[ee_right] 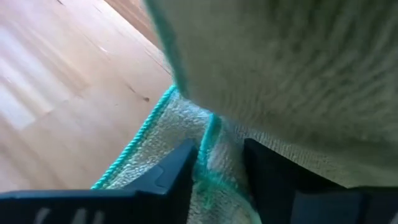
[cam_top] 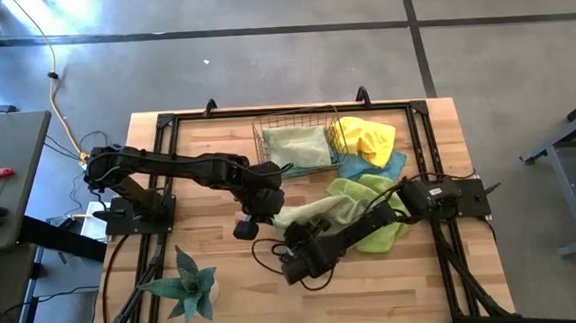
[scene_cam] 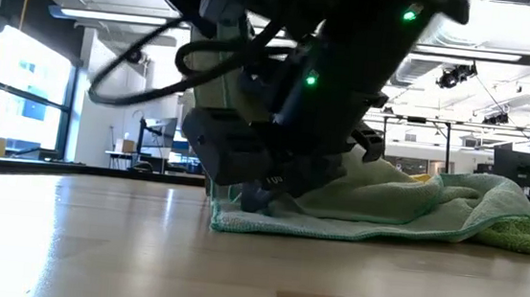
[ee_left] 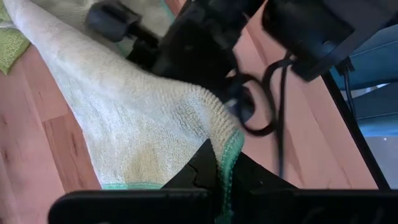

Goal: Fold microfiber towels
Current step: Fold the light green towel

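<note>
Right gripper: your right gripper (ee_right: 214, 171) has its two fingers either side of a teal-edged fold of the pale green towel (cam_top: 306, 215), beside the wire basket (cam_top: 266, 128); you cannot tell whether it has clamped.
Left gripper: your left gripper (ee_left: 214, 180) is closed on that towel's hem.
Towel: partly lifted off the desk (cam_top: 227, 305) in front of the basket.
Done: one pale cloth (cam_top: 295, 146) lies in the basket.
Left: yellow towel (cam_top: 362, 137), blue towel (cam_top: 388, 165) and lime towel (cam_top: 378, 238) heaped beside the basket, unfolded.

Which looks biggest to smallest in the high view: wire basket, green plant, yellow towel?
1. wire basket
2. green plant
3. yellow towel
Plant and yellow towel look close, and the towel is bunched, so that ranking is unsure.
</note>
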You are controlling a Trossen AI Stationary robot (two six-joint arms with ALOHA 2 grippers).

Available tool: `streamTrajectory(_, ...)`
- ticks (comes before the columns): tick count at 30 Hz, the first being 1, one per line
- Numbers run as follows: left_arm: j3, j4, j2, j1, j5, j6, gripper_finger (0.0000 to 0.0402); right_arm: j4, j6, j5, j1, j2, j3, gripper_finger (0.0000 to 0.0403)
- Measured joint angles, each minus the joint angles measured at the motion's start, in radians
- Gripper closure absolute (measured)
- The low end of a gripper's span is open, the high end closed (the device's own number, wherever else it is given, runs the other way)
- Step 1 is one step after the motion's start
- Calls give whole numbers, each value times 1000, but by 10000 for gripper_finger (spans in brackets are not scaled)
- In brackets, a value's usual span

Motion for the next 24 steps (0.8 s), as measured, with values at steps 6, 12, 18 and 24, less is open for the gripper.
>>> streamTrajectory(6, 0, 0, 0, -20, -1, -15, 401, -2, 69, -162, -55, -10, 5, 345)
streamTrajectory(12, 0, -12, 0, -32, -6, -23, 401, -32, 21, -217, -66, 0, 73, 396)
streamTrajectory(18, 0, -45, 0, -32, -1, -39, 401, -255, -10, -254, -44, 5, 246, 400)
streamTrajectory(24, 0, -77, -1, -32, -1, -76, 401, -479, -7, -255, 3, 3, 373, 402)
